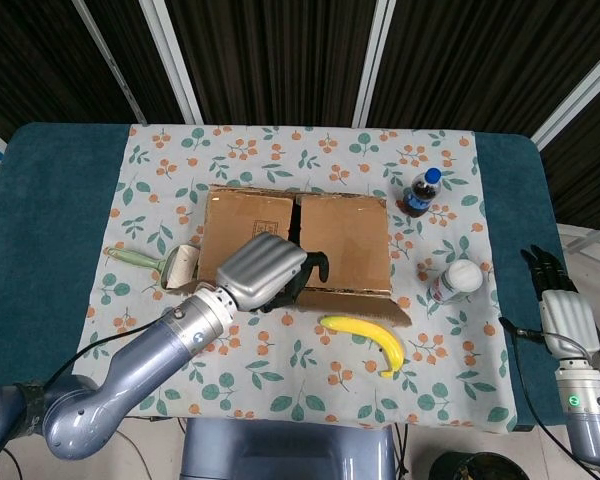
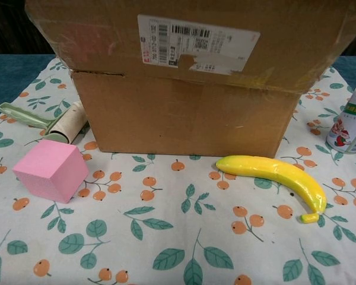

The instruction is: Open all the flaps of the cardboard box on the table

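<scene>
Gripping near flap (image 1: pixel 350 303) of cardboard box (image 1: pixel 295 238): left robot hand (image 1: pixel 270 272) | banana (image 1: pixel 370 338) just beside | right robot hand (image 1: pixel 565 310) spread

The left hand (image 1: pixel 265 272) has a smooth silver-grey shell over its back, kind of like a rounded metal glove, with black fingers (image 1: pixel 315 268) poking out from under it. Behind it there's a short ribbed silver wrist collar, then a fat glossy blue-grey arm (image 1: pixel 130 365) made of rounded tube segments, and a thin black cable running alongside it. The right hand (image 1: pixel 560 300), off past the edge of the table (image 1: pixel 55 190), is the same build: pale grey shell, black fingers, silver wrist. Its forearm has a small green light glowing on it, plus a black cable looping beside.
</scene>
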